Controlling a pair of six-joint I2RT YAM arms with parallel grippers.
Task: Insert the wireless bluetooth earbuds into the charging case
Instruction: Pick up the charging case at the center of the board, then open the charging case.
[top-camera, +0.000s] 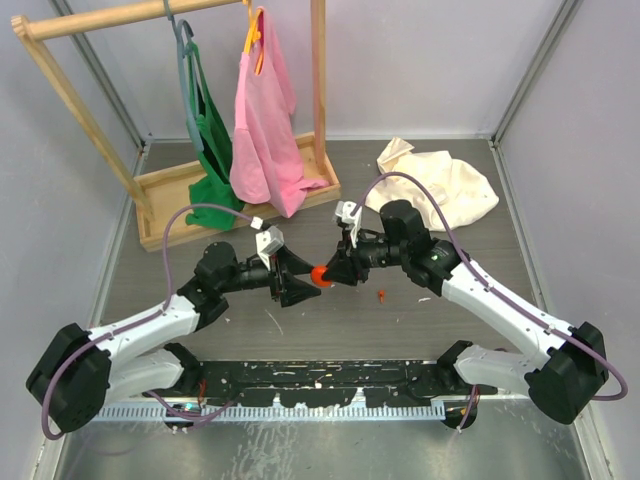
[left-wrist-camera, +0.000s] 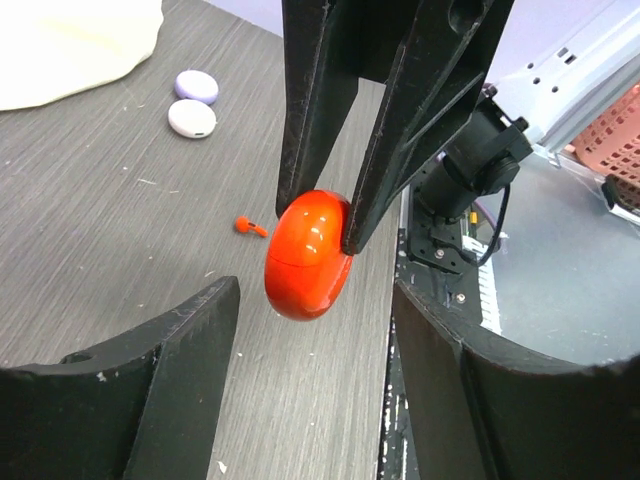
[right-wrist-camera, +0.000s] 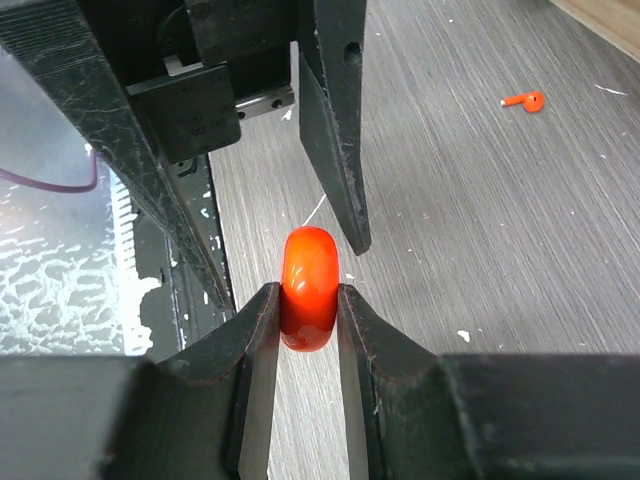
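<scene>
My right gripper (right-wrist-camera: 309, 292) is shut on a closed, round red charging case (right-wrist-camera: 309, 288), held above the table; the case also shows in the top view (top-camera: 319, 274) and in the left wrist view (left-wrist-camera: 307, 254). My left gripper (left-wrist-camera: 315, 300) is open, its fingers spread on either side just short of the case, touching nothing. A tiny red earbud (left-wrist-camera: 248, 226) lies on the table beyond the case; it also shows in the right wrist view (right-wrist-camera: 524, 101) and in the top view (top-camera: 381, 294). White and lilac earbuds are out of view.
A lilac round case (left-wrist-camera: 196, 86) and a white round case (left-wrist-camera: 192, 118) lie on the table near a cream cloth (top-camera: 435, 182). A wooden clothes rack (top-camera: 160, 185) with green and pink garments stands at the back left.
</scene>
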